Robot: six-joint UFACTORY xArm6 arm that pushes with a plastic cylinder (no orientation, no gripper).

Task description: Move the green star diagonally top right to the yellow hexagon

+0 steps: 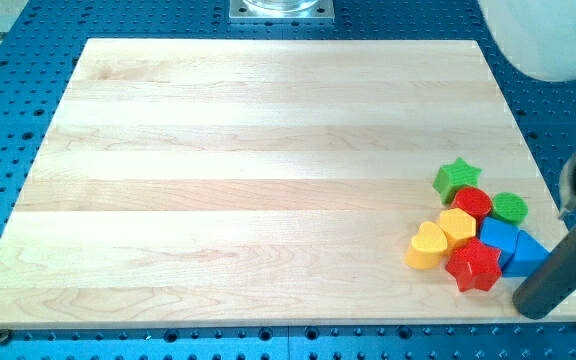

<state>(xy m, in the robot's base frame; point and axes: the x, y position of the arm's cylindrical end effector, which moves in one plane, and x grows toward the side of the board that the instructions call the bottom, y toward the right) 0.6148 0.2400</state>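
Wooden board (268, 180) on blue perforated bench (8, 130); blocks clustered at view's lower right.
Rod: no pincer fitted, holds nothing; my tip (534, 305) at cluster's lower-right edge, just beside blue blocks (510, 248), well short of star.
Green star (456, 178): cluster top, touching red cylinder (472, 203).
Yellow hexagon (457, 226): below-left of cylinder; star sits straight above, likely needs slight nudge.
Also: green cylinder (510, 208), yellow heart (427, 246), red star (474, 266).
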